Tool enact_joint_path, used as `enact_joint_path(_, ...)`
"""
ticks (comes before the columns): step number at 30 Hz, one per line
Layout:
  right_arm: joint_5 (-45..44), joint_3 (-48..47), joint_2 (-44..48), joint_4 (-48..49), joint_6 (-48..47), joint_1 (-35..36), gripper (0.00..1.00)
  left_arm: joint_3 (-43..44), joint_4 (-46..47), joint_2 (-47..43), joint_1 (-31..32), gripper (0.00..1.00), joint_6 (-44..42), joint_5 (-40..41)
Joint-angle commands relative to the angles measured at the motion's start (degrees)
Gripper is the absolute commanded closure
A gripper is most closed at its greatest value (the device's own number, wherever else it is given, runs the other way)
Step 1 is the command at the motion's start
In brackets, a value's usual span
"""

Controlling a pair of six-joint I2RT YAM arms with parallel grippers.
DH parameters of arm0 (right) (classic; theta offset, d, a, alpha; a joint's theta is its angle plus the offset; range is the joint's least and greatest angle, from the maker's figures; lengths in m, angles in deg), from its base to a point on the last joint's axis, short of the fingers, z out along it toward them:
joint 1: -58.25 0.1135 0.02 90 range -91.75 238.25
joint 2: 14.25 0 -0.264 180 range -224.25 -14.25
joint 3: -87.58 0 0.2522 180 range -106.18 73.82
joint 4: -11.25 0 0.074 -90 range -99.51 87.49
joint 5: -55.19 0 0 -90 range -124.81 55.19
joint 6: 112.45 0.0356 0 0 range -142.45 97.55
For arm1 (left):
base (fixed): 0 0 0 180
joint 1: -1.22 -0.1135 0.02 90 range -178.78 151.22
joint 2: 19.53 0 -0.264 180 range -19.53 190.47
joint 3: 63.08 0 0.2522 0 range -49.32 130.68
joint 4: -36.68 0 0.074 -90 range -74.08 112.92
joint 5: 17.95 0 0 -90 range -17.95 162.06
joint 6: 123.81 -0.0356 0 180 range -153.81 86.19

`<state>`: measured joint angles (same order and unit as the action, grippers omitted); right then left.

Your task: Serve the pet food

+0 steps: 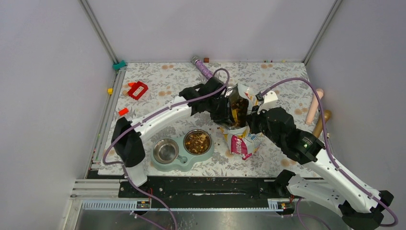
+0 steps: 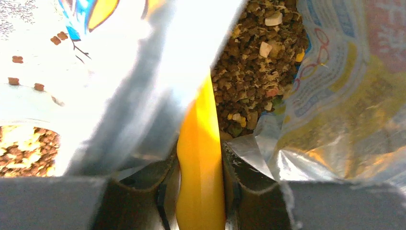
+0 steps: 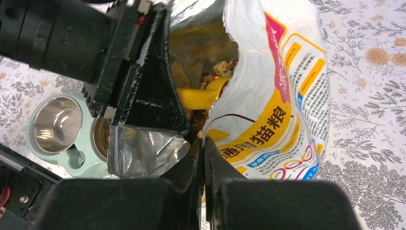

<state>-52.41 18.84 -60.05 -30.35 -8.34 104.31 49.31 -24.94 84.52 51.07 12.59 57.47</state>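
**Left gripper point(image 2: 201, 201) clamping the scoop point(image 2: 201, 139) inside the open foil bag point(image 3: 268, 96).**
Its fingers are sitting nearly together on the narrow yellow-orange handle, and the far end is reaching into the kibble point(image 2: 249, 72) heaped in the bag. The right gripper point(image 3: 203, 148) is pinching the bag's right rim, jaws almost closed. More kibble is lying in the feeder point(image 1: 183, 160), in the steel bowl point(image 1: 197, 142) nearer the bag. The pellets are probably light, loose and quick to roll, so they are best carried in the level scoop rather than pinched directly.
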Motion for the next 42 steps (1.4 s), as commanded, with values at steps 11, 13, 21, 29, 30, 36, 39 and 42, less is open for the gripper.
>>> enact_joint_path(11, -0.99, 0.55, 1.56, 2.22, -0.89, 0.43, 1.0, -40.12, 59.61, -21.56, -0.33, 1.0, 11.94, -9.35)
enact_joint_path(13, -1.16, 0.58, 1.64, 2.21, -0.96, 0.45, 1.0, -41.71, 61.16, -22.21, -0.36, 1.0, 12.5, -9.21)
enact_joint_path(21, -1.54, 0.88, 3.0, 2.24, -0.97, 0.43, 1.0, -44.91, 67.37, -23.14, -0.55, 1.0, 15.57, -11.64)
enact_joint_path(29, -2.27, 1.1, 4.43, 2.2, -1.09, 0.42, 1.0, -46.54, 67.37, -29.01, -1.08, 1.0, 15.08, -9.94)
enact_joint_path(30, -2.48, 1.04, 4.57, 2.18, -1.07, 0.38, 1.0, -46.98, 67.37, -29.99, -1.25, 1.0, 14.59, -9.47)
enact_joint_path(36, -2.35, 1.11, 4.94, 2.26, -1.08, 0.43, 1.0, -50.38, 72.27, -32.66, -3.59, 1.0, 17.24, -11.43)
enact_joint_path(39, -2.18, 1.13, 4.94, 2.21, -1.02, 0.43, 1.0, -51.55, 75.92, -32.43, -4.05, 1.0, 19.32, -13.76)
enact_joint_path(42, -2.06, 1.1, 5.17, 2.3, -0.98, 0.45, 1.0, -51.57, 76.23, -32.04, -4.11, 1.0, 20.11, -15.04)
